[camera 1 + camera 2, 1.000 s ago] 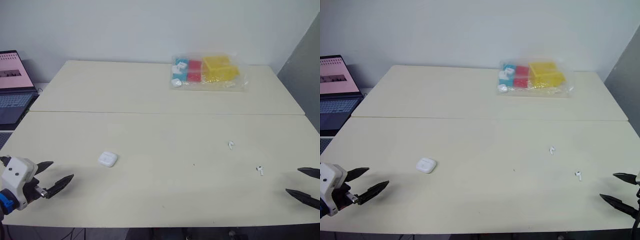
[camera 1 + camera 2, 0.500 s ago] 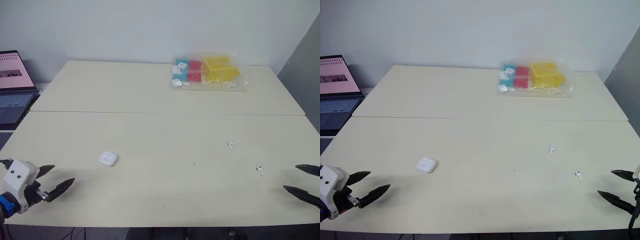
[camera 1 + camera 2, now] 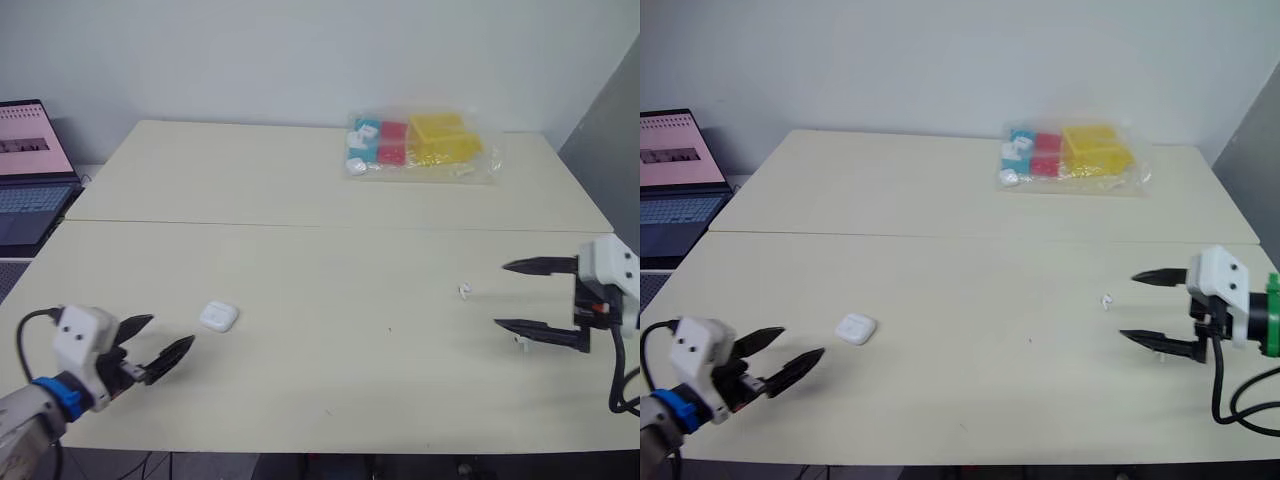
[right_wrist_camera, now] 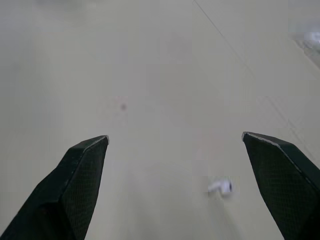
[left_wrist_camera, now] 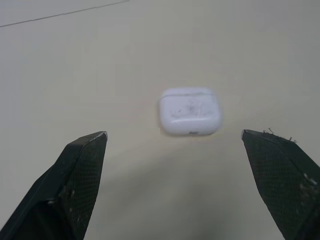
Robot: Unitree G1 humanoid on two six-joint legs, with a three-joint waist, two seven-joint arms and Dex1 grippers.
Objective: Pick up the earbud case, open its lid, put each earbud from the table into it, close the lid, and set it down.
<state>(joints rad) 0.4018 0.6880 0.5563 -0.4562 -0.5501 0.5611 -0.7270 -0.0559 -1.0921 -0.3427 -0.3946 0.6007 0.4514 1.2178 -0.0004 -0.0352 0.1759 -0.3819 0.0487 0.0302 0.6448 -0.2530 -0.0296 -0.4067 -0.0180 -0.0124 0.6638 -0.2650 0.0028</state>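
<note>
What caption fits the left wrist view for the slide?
Open left tool facing the closed case on the table, not yet touching it.

My head cameras look down over the whole table; both wrist cameras skim close above it.

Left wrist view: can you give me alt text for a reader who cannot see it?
A closed white earbud case lies on the cream table ahead of the open left pincer, whose two black fingers stand wide apart and clear of it.
</note>
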